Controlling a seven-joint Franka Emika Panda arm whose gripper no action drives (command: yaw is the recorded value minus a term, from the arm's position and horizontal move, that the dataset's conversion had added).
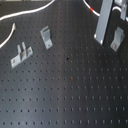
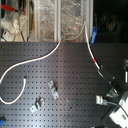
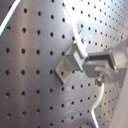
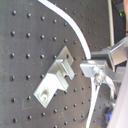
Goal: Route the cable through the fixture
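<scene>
Gripper [image 4: 95, 70]: pinching the cable [image 4: 75, 35] in both wrist views.
Cable: running just beside a grey bracket [image 4: 56, 76].
Fixture [image 1: 46, 36]: standing close by, untouched.

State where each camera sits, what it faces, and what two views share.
First exterior view: low, facing across the black perforated board to a slim grey metal bracket; gripper shows.
Second exterior view: high, looking down on the board; gripper shows.
First wrist view: on gripper, facing a grey angle bracket; fingers show.
Second wrist view: likewise.
All share the long thin white cable.
</scene>
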